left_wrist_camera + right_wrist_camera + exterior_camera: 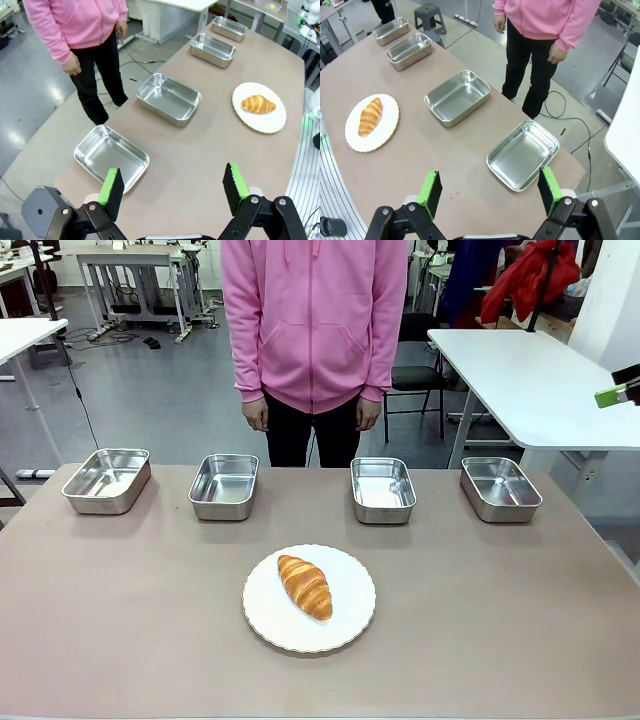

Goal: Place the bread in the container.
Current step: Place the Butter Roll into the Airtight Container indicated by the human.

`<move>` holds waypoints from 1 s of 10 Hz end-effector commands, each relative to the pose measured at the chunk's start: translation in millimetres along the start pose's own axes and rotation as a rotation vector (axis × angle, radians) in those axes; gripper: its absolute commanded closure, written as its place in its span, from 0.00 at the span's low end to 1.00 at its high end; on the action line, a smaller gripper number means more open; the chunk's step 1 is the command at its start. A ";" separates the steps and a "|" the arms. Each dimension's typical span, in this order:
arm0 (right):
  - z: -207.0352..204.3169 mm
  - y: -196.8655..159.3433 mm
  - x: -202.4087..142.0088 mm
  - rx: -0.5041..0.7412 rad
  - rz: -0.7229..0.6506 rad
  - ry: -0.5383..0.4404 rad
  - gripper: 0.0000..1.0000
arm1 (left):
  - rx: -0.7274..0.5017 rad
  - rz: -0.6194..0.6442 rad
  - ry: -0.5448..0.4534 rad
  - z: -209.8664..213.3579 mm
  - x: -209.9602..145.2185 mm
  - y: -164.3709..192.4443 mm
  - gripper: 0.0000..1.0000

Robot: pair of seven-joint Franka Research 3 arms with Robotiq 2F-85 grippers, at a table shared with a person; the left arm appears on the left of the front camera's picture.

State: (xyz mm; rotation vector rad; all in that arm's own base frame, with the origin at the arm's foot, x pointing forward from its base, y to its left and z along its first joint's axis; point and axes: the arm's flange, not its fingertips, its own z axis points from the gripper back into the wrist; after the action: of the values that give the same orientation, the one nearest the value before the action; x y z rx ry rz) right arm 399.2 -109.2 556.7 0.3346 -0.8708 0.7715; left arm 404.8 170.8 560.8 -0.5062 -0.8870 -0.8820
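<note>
Beyond the plate [350, 625], the containers [223, 486] were shiny metal; the bread [305, 586] looked glossy, the table [500, 620] matt.

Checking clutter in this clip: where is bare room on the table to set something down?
Bare tabletop lies left and right of the white plate, and in the strip between it and the four steel trays. The far edge, with that tray row, is crowded.

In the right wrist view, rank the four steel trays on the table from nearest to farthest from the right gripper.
Measured from the right gripper:
1. Far-right rectangular steel tray, directly ahead of it.
2. Right-middle steel tray, next along the row.
3. Left-middle steel tray, farther along.
4. Far-left steel tray, at the row's other end.
</note>
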 end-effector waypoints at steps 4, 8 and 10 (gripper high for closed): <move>-1.3 -0.7 0.2 0.003 0.011 -0.015 0.00 | -0.005 -0.002 -0.011 -0.4 0.5 0.1 0.00; -1.3 -0.7 0.2 0.003 0.011 -0.015 0.00 | -0.005 -0.002 -0.011 -0.4 0.5 0.1 0.00; -1.3 -0.7 0.2 0.003 0.011 -0.015 0.00 | -0.005 -0.002 -0.011 -0.4 0.5 0.1 0.00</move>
State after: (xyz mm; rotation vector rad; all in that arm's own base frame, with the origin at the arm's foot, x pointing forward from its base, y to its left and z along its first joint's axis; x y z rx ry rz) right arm 399.0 -109.2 556.7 0.3338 -0.8695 0.7710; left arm 404.8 170.8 560.7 -0.5062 -0.8869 -0.8819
